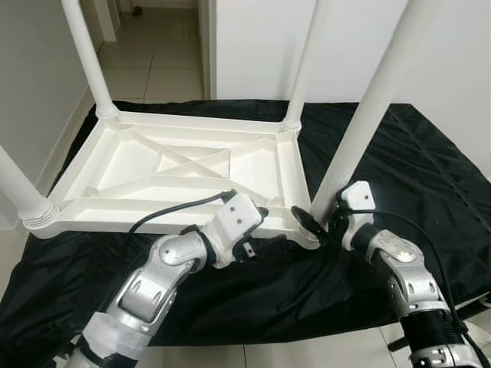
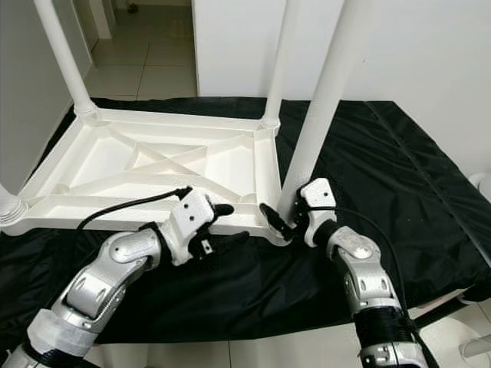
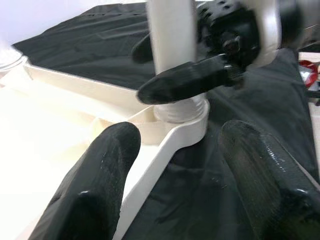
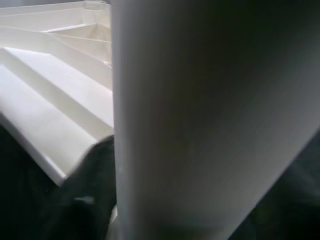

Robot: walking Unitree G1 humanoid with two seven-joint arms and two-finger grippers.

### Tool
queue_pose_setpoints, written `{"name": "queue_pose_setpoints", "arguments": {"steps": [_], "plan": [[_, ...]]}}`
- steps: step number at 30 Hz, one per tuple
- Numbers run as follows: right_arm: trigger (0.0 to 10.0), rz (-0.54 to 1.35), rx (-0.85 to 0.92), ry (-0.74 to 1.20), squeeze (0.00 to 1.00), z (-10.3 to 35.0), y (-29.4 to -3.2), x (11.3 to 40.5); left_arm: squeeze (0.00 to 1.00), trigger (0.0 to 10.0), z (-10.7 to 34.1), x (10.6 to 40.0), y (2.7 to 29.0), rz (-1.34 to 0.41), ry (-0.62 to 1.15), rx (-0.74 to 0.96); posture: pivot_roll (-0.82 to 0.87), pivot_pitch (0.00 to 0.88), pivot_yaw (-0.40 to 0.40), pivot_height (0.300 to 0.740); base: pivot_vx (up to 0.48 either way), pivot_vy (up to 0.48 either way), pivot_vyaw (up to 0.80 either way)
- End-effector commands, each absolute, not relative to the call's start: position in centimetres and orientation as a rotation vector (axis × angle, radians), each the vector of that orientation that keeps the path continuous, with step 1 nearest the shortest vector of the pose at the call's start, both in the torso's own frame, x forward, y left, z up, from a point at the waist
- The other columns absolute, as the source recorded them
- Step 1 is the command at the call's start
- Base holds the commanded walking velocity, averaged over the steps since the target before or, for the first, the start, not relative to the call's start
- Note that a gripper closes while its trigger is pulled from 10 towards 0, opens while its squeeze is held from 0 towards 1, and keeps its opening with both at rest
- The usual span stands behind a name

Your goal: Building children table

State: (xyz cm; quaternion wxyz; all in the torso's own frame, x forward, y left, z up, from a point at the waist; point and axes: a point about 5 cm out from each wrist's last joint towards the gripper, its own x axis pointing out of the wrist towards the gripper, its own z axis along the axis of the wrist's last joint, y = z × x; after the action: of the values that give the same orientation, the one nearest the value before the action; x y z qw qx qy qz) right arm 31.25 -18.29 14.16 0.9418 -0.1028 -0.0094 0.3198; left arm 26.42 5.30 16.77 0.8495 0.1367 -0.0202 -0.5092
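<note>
My right gripper point(image 1: 316, 222) clamps the near table leg point(image 1: 360, 130) at its socket, lower right of centre — I should twist it squarely home while my open left gripper point(image 1: 265, 222) steadies the upturned tabletop point(image 1: 138, 165).

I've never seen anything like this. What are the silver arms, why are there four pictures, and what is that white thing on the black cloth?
The silver arms belong to a walking humanoid robot. Two pictures come from cameras in its head, looking down; the other two from a camera on each wrist, looking along the black fingers.

On the black cloth-covered surface lies a white plastic children's table, upside down, its round white legs pointing up. The right gripper is closed around the nearest white leg, close above the corner socket it stands in. The left gripper is open and holds nothing, beside the same corner.
</note>
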Motion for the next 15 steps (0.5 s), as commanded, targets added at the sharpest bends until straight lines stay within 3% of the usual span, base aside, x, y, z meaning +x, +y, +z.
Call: {"name": "queue_pose_setpoints", "arguments": {"steps": [1,3,4,11,12,13,15], "plan": [[1.3,0.677,-0.228,-0.005,0.0,14.0,-18.1,31.4,0.0,10.0,16.6,26.0,5.2,-1.128,-0.029,0.3,-0.02,0.007,-0.028,0.74,0.0,0.0,0.0],[1.3,0.687,-0.231,-0.004,0.0,13.9,-18.2,31.6,0.0,10.0,16.6,25.9,5.1,-1.13,-0.029,0.301,-0.02,0.007,-0.028,0.74,0.0,0.0,0.0],[0.0,0.695,-0.233,-0.002,0.0,13.9,-18.3,31.7,0.0,10.0,16.6,25.9,5.1,-1.131,-0.031,0.305,-0.01,0.007,-0.035,0.74,0.0,0.0,0.0],[0.0,0.721,-0.22,0.03,0.0,13.0,-18.3,31.6,0.0,10.0,16.8,25.9,5.0,-1.123,-0.038,0.298,0.0,0.005,-0.042,0.74,0.0,0.0,0.0],[0.7,0.722,-0.209,0.042,0.0,12.6,-18.2,31.4,0.0,10.0,16.7,25.7,5.0,-1.123,-0.037,0.296,0.0,0.005,-0.039,0.74,0.0,0.0,0.0],[9.9,0.721,-0.196,0.049,0.0,12.3,-18.2,31.3,0.0,10.0,16.7,25.6,4.9,-1.124,-0.036,0.296,0.0,0.005,-0.039,0.74,0.0,0.0,0.0],[9.9,0.721,-0.188,0.05,0.0,12.2,-18.1,31.2,0.0,10.0,16.6,25.6,5.0,-1.125,-0.034,0.295,0.01,0.005,-0.042,0.74,0.0,0.0,0.0]]}}
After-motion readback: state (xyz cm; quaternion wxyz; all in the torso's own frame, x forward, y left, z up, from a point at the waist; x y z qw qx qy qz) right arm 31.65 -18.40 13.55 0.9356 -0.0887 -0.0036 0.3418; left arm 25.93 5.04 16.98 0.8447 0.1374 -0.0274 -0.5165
